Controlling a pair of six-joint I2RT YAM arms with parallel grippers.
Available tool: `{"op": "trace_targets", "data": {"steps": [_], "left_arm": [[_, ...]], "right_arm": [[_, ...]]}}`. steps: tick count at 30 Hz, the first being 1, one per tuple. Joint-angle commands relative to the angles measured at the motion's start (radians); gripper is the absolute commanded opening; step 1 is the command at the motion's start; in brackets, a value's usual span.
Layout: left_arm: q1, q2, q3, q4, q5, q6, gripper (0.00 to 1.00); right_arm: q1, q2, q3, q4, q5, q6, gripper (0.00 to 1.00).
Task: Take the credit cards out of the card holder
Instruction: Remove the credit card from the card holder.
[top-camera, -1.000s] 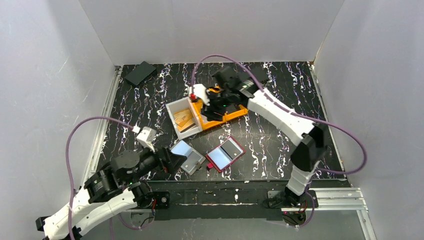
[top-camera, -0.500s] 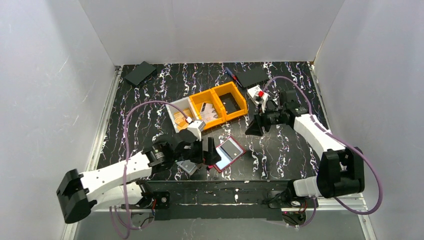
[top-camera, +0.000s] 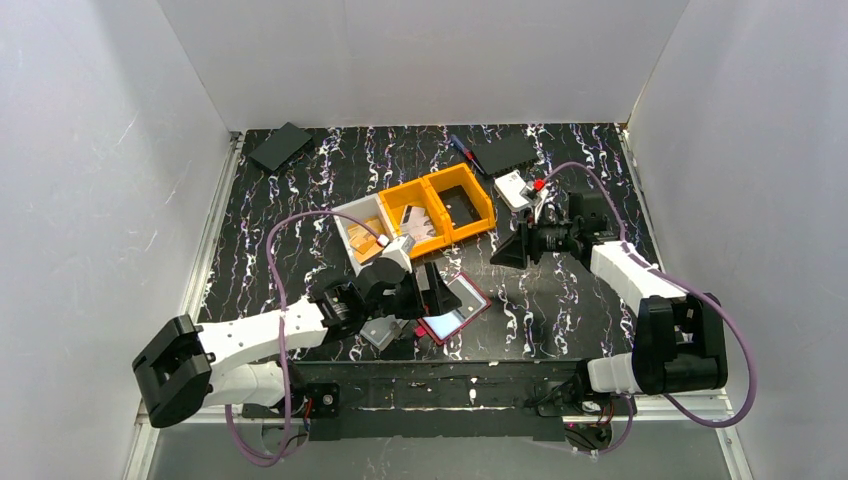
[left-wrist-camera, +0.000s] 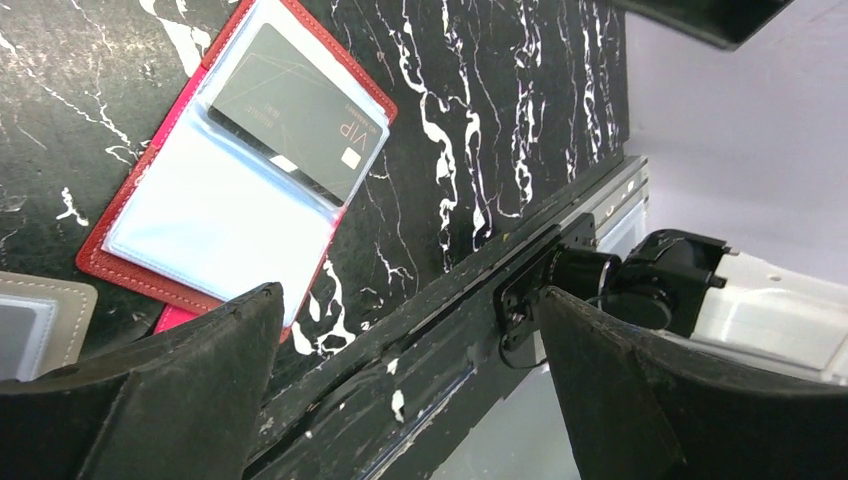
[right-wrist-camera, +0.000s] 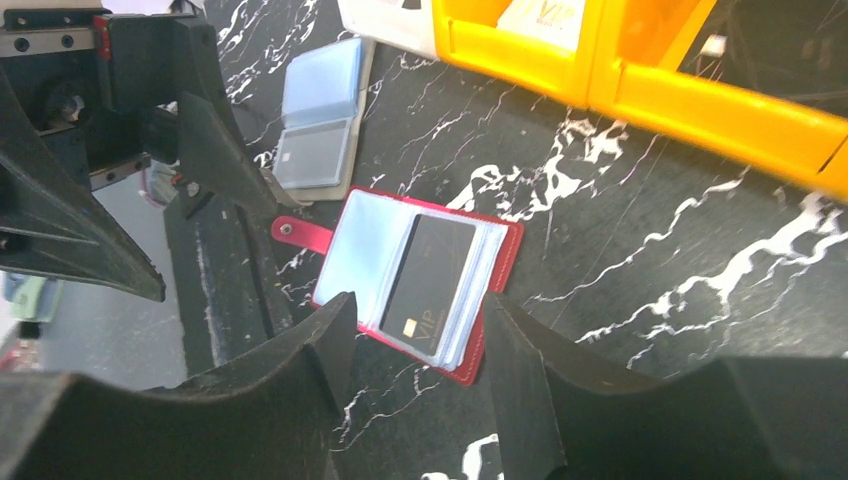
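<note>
While the card holder (top-camera: 455, 306) lies open on the near middle of the table (top-camera: 560, 300), the left gripper (top-camera: 428, 290) is held just beside its left edge, jaws spread wide and empty. The right gripper (top-camera: 507, 251), also parted and holding nothing, is poised farther right. A dark credit card (left-wrist-camera: 298, 122) is seen tucked in a clear sleeve (left-wrist-camera: 215, 215) on the far half. If sleeve and card are pinched together, the whole light case could be dragged or lifted. The grey holder (top-camera: 383, 329) just left could also be knocked.
</note>
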Motion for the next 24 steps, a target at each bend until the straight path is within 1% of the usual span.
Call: {"op": "trace_targets", "data": {"steps": [1,6,14,18,21,24], "left_arm": [[0.005,0.017,-0.038,0.125,-0.032,-0.059,0.98],[0.007,0.06,-0.06,0.217,-0.022,-0.098,0.96],[0.009,0.098,-0.075,0.277,-0.03,-0.126,0.93],[0.014,0.108,-0.091,0.289,-0.052,-0.14,0.9],[0.019,0.113,-0.106,0.303,-0.072,-0.158,0.86],[0.023,0.116,-0.115,0.311,-0.084,-0.168,0.83]], "right_arm": [[-0.003,0.002,-0.051,0.128,-0.03,0.109,0.57],[0.0,0.021,-0.084,0.179,-0.004,0.179,0.54],[0.022,0.05,-0.082,0.142,0.024,0.18,0.52],[0.037,0.054,-0.089,0.146,0.041,0.173,0.49],[0.079,0.076,-0.105,0.17,0.073,0.17,0.49],[0.126,0.12,-0.086,0.142,0.094,0.138,0.47]]}}
